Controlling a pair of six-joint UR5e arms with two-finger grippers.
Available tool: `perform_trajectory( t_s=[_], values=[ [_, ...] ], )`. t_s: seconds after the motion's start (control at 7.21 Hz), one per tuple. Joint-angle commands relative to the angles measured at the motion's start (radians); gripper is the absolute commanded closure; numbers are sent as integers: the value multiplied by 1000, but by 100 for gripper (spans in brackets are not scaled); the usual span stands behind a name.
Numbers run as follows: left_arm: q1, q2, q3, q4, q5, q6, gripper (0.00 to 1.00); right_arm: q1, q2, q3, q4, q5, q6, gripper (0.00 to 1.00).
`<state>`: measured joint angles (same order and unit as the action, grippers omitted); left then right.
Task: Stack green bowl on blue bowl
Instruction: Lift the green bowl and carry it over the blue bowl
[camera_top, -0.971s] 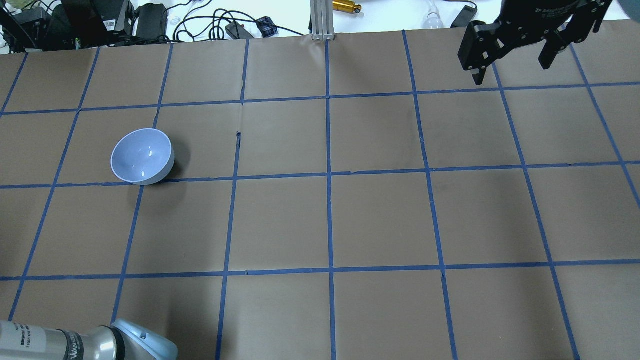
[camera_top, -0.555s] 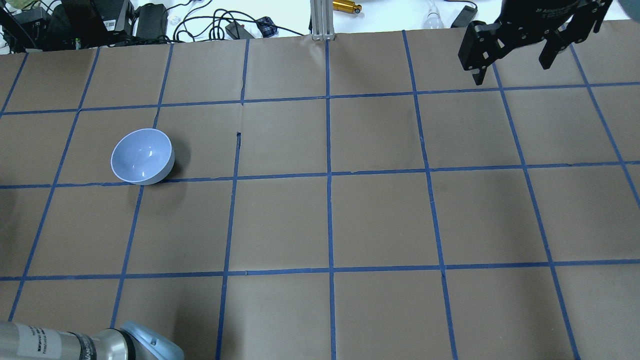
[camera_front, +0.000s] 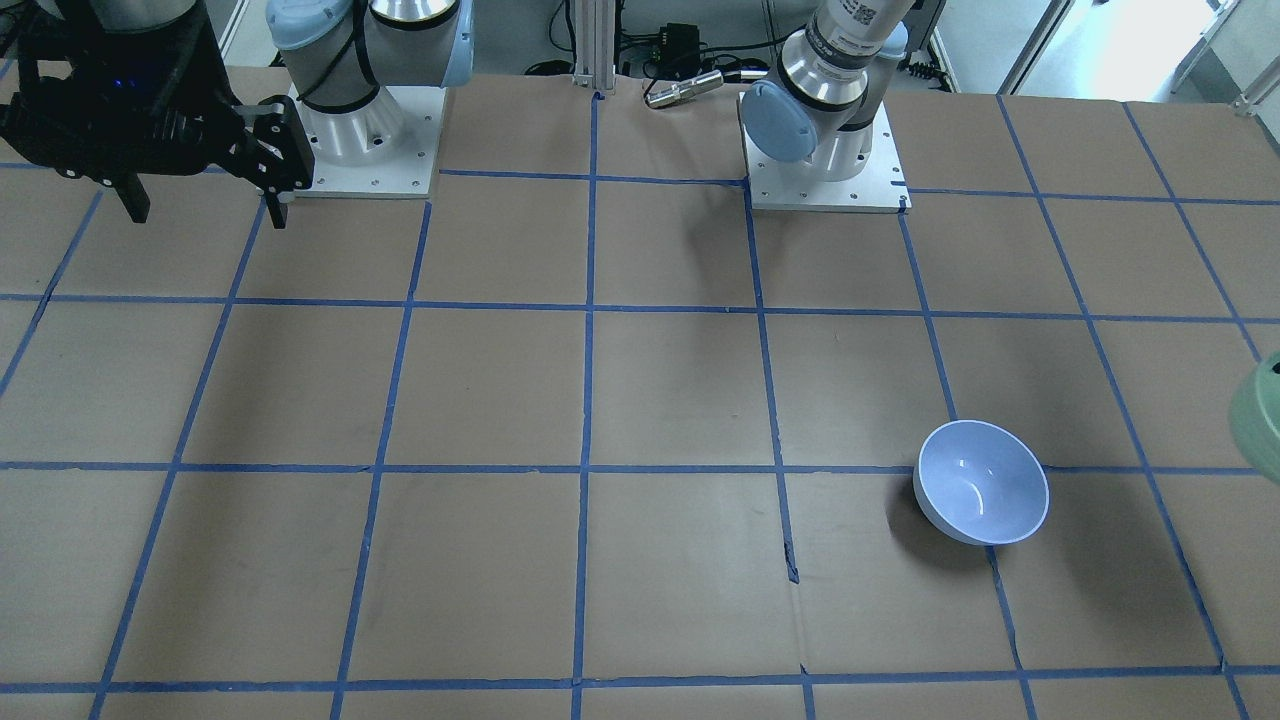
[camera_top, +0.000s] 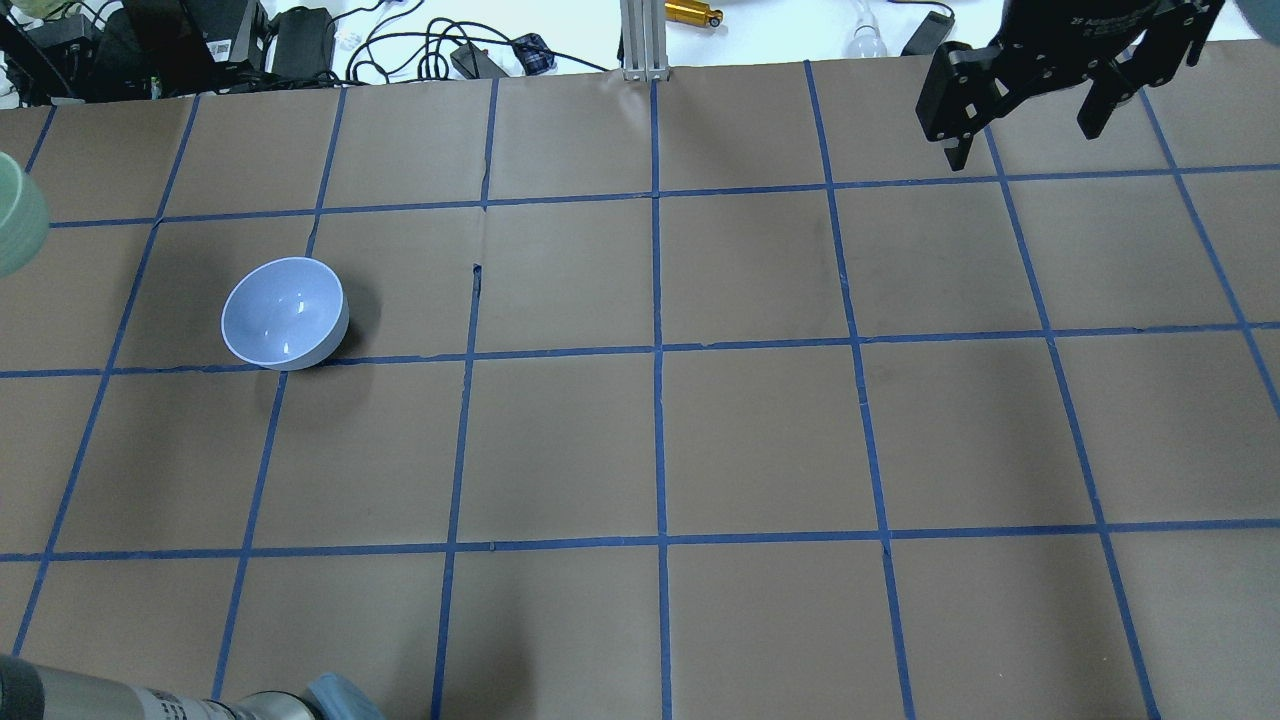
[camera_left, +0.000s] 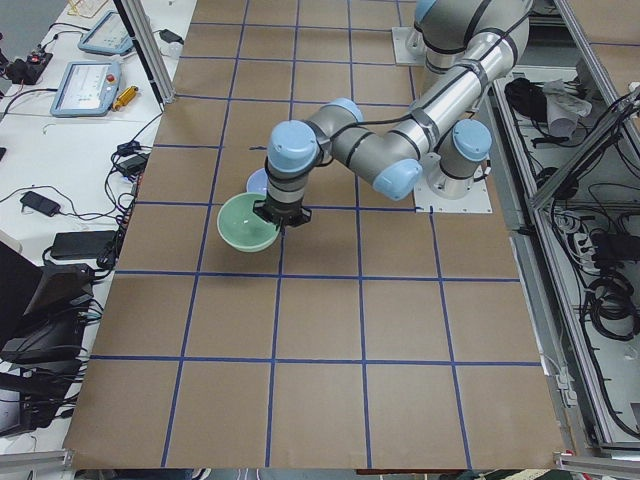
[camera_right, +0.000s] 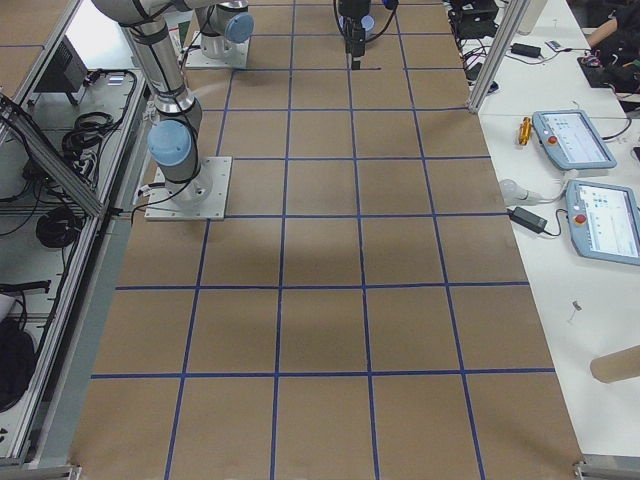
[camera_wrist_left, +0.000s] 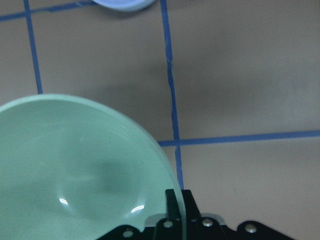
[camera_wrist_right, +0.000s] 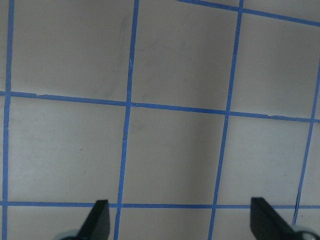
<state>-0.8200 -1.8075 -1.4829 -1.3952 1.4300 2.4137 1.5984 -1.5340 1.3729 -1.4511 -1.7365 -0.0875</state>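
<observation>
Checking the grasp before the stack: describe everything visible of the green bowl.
The green bowl is glossy pale mint, round and deep, with a thin lighter rim; it looks like plastic or glazed ceramic. It is empty and upright. The left gripper holds it by the rim, jaws shut on the wall. It seems to hang above the table, apart from the blue bowl.

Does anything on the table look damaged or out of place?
Only a short gap in a blue tape line near the glossy periwinkle-blue bowl. That bowl sits upright and intact; the pale mint-green bowl hangs in the left hand.
</observation>
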Motion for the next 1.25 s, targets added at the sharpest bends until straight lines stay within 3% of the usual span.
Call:
perform_trajectory(
  t_s=[0.0,0.28,0.42,0.69,1.11],
  values=[
    [-158,-3,10,-54,3,-210,100,0,0,0,0,0,0,0],
    [-270,-7,-28,-50,59,-356,100,0,0,0,0,0,0,0],
    [-309,14,-93,37,116,-378,100,-2,0,0,0,0,0,0],
    [-320,46,-268,202,118,-392,100,0,0,0,0,0,0,0],
    [-326,83,-374,243,106,-439,100,0,0,0,0,0,0,0]
  ],
)
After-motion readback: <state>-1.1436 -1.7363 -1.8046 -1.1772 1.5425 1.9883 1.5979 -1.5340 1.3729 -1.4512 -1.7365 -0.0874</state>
